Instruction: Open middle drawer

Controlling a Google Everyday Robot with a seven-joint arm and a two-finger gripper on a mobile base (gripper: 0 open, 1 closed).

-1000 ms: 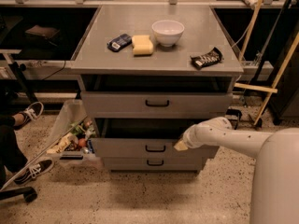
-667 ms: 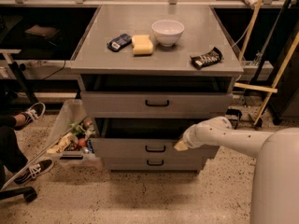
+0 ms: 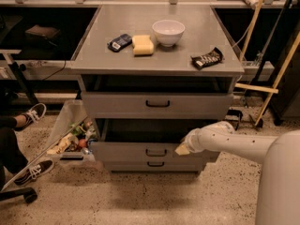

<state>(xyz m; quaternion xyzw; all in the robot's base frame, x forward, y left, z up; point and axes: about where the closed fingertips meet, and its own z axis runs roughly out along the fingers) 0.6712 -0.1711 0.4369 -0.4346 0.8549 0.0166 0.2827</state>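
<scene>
Speckled floor, grey cabinet | middle drawer, 2nd of 3, out a little | gripper at its front's top edge, right of the handle, open or closed unclear | should pull straight back, slowly.

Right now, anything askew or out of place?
A clear bin of clutter stands on the floor left of the cabinet. Nothing else stands out: the gripper sits at the middle drawer front, right of its handle.

The wide grey metal middle drawer has a small black bar handle. The cream-yellow claw, at the drawer front just right of that handle, tips a white arm. On the grey bench: white bowl, yellow sponge, black wrapper.
</scene>
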